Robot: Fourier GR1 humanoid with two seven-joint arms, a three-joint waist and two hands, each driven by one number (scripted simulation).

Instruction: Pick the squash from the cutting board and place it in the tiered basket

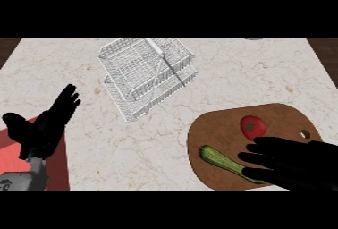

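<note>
A long green squash [224, 162] lies near the front left of the brown cutting board [218, 127], its right end under my right hand. That right hand [297, 163] is over the board's lower right, fingers straight and pointing left, their tips just above the squash. A red tomato [253, 126] sits on the board beyond the fingers. The white wire tiered basket [148, 74] stands at the back of the counter, left of centre. My left hand [46, 125] rests open at the left edge, fingers up.
The marble counter [132, 143] spreads between basket and board. A red surface [59, 170] shows on the counter at the front left, under my left forearm. Dark wood borders the counter at the far corners.
</note>
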